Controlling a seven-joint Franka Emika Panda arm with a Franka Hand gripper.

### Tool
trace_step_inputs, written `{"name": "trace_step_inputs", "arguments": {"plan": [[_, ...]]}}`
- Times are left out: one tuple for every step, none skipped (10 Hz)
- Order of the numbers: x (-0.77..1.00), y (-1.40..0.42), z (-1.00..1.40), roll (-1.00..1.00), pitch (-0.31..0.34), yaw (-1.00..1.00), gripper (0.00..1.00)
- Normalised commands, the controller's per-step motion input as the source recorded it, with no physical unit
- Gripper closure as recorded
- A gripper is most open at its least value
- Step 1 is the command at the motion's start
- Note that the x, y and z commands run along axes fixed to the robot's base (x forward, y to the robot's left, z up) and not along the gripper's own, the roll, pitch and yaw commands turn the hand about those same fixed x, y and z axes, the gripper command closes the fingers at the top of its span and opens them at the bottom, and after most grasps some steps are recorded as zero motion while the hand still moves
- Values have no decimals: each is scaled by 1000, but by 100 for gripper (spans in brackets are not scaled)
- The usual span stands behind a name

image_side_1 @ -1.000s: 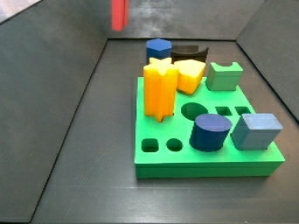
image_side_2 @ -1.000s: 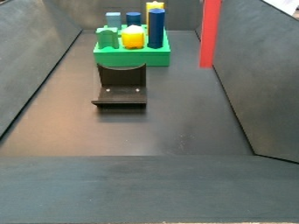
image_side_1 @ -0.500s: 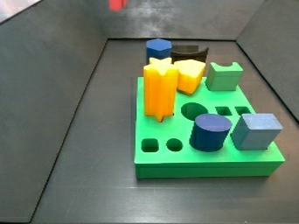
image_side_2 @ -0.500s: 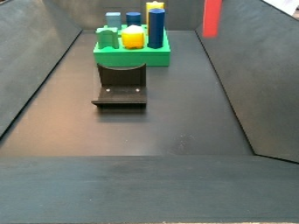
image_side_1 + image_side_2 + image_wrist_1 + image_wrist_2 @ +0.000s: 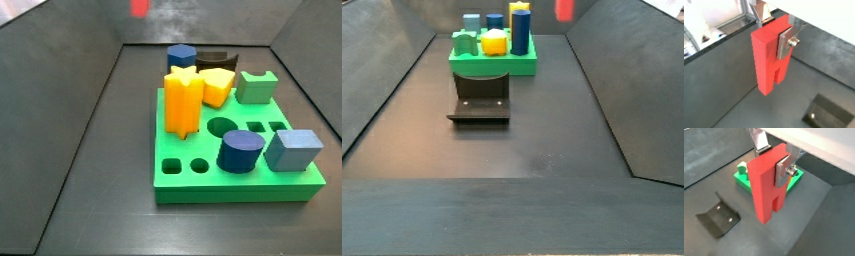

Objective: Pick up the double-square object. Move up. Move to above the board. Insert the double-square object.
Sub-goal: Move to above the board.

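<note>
Wrist views: gripper (image 5: 773, 31) clamps the double-square object (image 5: 769, 57) near its top, between silver fingers (image 5: 785, 44); bar hangs upright above the dark floor
Side views: only the bar's red lower end (image 5: 138, 7) shows at the frame top, well above the floor
Board (image 5: 241, 184): carries an orange star peg (image 5: 182, 101), blue cylinder (image 5: 241, 151), grey-blue cube (image 5: 293, 149)
Fixture (image 5: 480, 102): just beside the board

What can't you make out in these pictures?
- Tool, shut on the red bar: its body is cut off by the edge in both wrist views.
- Red bar: in both side views only its tip shows; the top edge cuts the rest, tool included.
- Board: mostly hidden behind the bar in a wrist view.
</note>
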Motion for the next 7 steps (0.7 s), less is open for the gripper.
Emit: {"name": "trace_step_inputs", "arguments": {"plan": [[223,-1000,60,25,-13,74,100],[239,-1000,55,6,13,37,100],[246,-1000,55,10,21,22,100],[257,-1000,61,7,40,16,100],[267,-1000,60,2,53,18,100],[293,-1000,69,-5,73,11,100],[236,-766,61,6,83,13,100]]}}
